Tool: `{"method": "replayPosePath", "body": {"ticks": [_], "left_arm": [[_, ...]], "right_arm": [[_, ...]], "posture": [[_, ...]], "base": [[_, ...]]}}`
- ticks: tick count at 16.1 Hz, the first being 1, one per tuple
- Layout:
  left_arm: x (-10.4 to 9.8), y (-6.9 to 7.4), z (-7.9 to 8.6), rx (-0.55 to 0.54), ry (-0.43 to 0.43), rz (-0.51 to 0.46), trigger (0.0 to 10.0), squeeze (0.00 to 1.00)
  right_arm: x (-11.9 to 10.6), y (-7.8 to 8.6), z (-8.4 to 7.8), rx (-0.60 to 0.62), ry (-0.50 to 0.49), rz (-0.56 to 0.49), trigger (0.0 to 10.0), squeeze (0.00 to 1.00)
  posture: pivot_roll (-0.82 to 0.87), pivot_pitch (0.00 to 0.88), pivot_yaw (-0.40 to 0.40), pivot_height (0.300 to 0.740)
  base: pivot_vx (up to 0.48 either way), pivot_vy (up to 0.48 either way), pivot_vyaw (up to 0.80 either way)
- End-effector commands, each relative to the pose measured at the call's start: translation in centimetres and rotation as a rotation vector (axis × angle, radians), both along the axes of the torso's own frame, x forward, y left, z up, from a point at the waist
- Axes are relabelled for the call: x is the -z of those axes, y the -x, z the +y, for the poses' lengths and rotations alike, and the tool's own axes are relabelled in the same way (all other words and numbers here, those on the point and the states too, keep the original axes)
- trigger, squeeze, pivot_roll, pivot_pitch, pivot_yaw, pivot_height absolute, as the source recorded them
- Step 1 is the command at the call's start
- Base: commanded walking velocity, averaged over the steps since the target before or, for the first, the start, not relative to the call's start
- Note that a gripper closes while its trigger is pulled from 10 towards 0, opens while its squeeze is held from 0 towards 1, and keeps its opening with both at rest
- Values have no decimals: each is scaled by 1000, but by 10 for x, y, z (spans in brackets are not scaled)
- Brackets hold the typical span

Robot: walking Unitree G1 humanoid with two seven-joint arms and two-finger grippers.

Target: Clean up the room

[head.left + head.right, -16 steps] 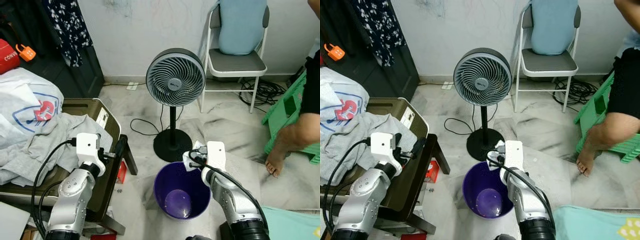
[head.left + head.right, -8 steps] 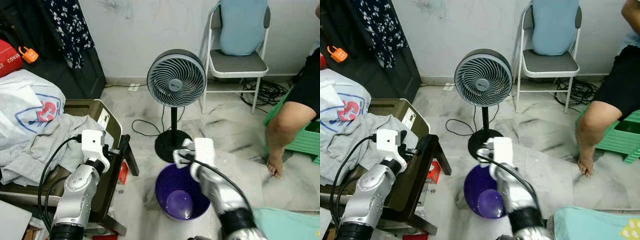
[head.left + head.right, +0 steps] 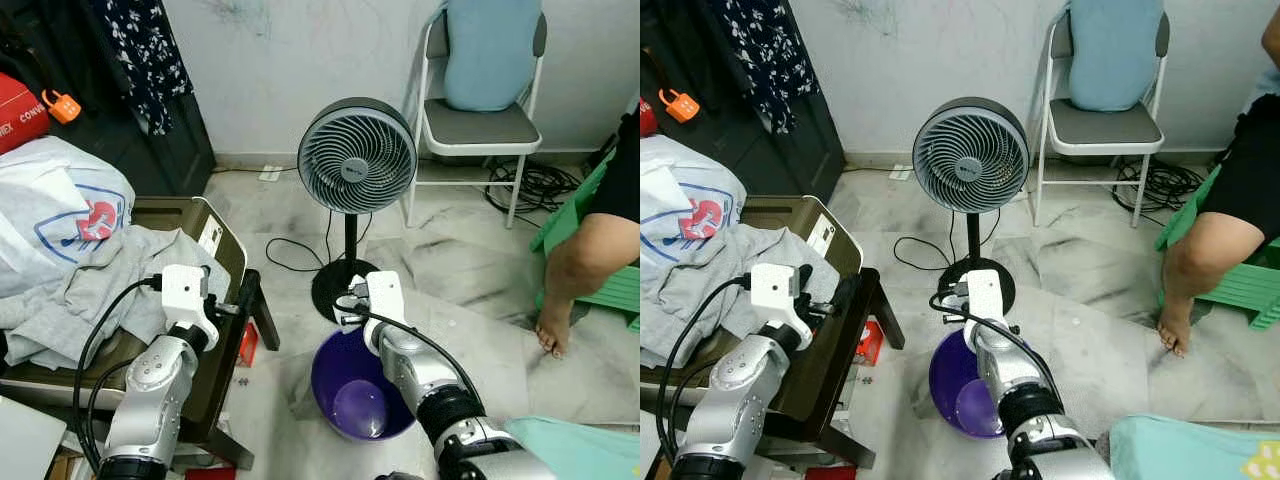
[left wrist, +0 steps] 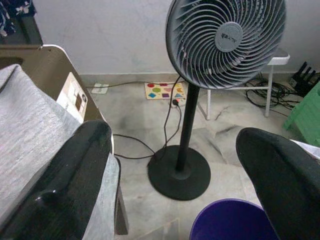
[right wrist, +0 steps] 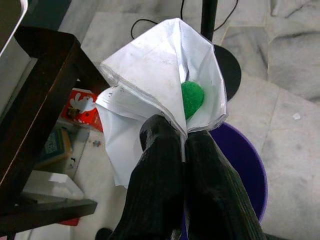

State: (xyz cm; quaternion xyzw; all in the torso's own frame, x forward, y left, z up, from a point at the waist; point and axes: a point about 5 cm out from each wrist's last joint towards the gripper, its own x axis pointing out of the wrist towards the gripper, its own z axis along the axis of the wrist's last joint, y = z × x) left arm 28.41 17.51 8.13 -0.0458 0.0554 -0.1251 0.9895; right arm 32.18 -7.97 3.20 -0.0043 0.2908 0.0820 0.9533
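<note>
My right gripper (image 3: 347, 304) is shut on a crumpled white paper (image 5: 160, 75) that wraps a small green ball (image 5: 192, 98). It hovers over the far rim of the purple bin (image 3: 330, 372), close to the fan's black base (image 3: 335, 280). The bin stands on the marble floor in front of me. My left gripper (image 4: 175, 150) is open, fingers wide apart and holding nothing, beside the edge of the brown table (image 3: 225, 250) on my left.
A standing fan (image 3: 357, 157) rises just behind the bin, its cord on the floor. Grey clothes (image 3: 100, 290) and a white bag (image 3: 60, 210) lie on the table. A folding chair (image 3: 480, 110) stands at the wall. A person's leg (image 3: 590, 260) is at the right. A red box (image 3: 247, 343) lies under the table.
My right gripper has swung left with the white paper, from the bin's right rim toward the fan base. The person's leg has shifted. The left arm has hardly moved.
</note>
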Motion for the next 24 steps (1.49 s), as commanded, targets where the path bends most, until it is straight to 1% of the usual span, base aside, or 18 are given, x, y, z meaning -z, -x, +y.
{"method": "replayPosePath", "body": {"ticks": [1, 2, 3, 4, 5, 6, 7, 8, 9, 10, 12, 13, 15, 18, 19, 20, 22, 24], "left_arm": [[0, 2, 8, -12, -30, 4, 10000, 0], [-1, 0, 13, -42, -45, -1, 10000, 0], [-1, 0, 14, -49, -46, -1, 10000, 0], [0, -1, 14, -55, -45, 2, 10000, 0], [0, -1, 12, -49, -44, 3, 10000, 0], [0, 0, 9, -40, -38, 2, 10000, 0], [0, 1, 8, -38, -37, 2, 10000, 0], [1, 2, 8, -36, -36, 4, 10000, 0], [2, 4, 9, -37, -36, 8, 10000, 0], [3, 4, 10, -39, -36, 10, 10000, 0], [2, 3, 10, -43, -35, 10, 10000, 0], [2, 2, 9, -42, -34, 9, 10000, 0], [2, 1, 7, -36, -33, 9, 10000, 0], [2, -3, 3, -23, -31, 11, 10000, 0], [1, -4, 0, -8, -28, 9, 10000, 0], [1, -4, -2, -5, -13, 9, 10000, 0], [2, 1, -2, -17, 14, 14, 10000, 0], [4, 10, -1, -55, 61, 29, 10000, 0]], "right_arm": [[-9, -8, 0, -3, 20, -53, 10000, 0], [-16, -14, -2, 8, 22, -87, 10000, 0], [-18, -16, -2, 6, 22, -99, 10000, 0], [-25, -23, -5, -3, 45, -134, 10000, 0], [-28, -27, -8, -2, 59, -149, 10000, 0], [-34, -33, -16, 18, 85, -173, 10000, 0], [-36, -35, -20, 26, 88, -181, 10000, 0], [-39, -37, -27, 43, 101, -190, 10000, 0], [-39, -39, -38, 88, 91, -178, 10000, 0], [-36, -38, -41, 101, 82, -164, 10000, 0], [-19, -25, -24, 78, 24, -94, 10000, 0], [-12, -18, -12, 45, 4, -67, 10000, 0], [-2, -8, 6, -21, 3, -39, 10000, 0], [3, -1, 21, -74, 16, -36, 10000, 0], [-6, -5, 25, -82, 12, -97, 10000, 0], [-14, -11, 22, -64, 5, -144, 10000, 0], [-33, -21, 10, -18, -36, -250, 10000, 0], [-53, -21, -7, -6, -68, -374, 10000, 0]], "posture": [[-170, 81, 83, 740], [-171, 81, 81, 740], [-171, 81, 81, 740], [-176, 83, 81, 740], [-176, 83, 81, 740], [-169, 83, 81, 740], [-169, 83, 81, 740], [-167, 84, 81, 740], [-168, 81, 78, 740], [-172, 83, 76, 740], [-170, 84, 77, 740], [-171, 83, 77, 740], [-172, 84, 81, 740], [-171, 79, 83, 740], [-173, 73, 83, 740], [-173, 71, 81, 740], [-186, 57, 83, 740], [-204, 36, 87, 740]], "base": [[0, 0, 0], [0, 0, 0], [0, 0, 0], [0, 0, 0], [0, 0, 0], [0, 0, 0], [0, 0, 0], [0, 0, 0], [0, 0, 0], [0, 0, 0], [0, 0, 0], [0, 0, 0], [0, 0, 0], [0, 0, 0], [0, 0, 0], [0, 0, 0], [0, 0, 0], [0, 0, 0]]}}
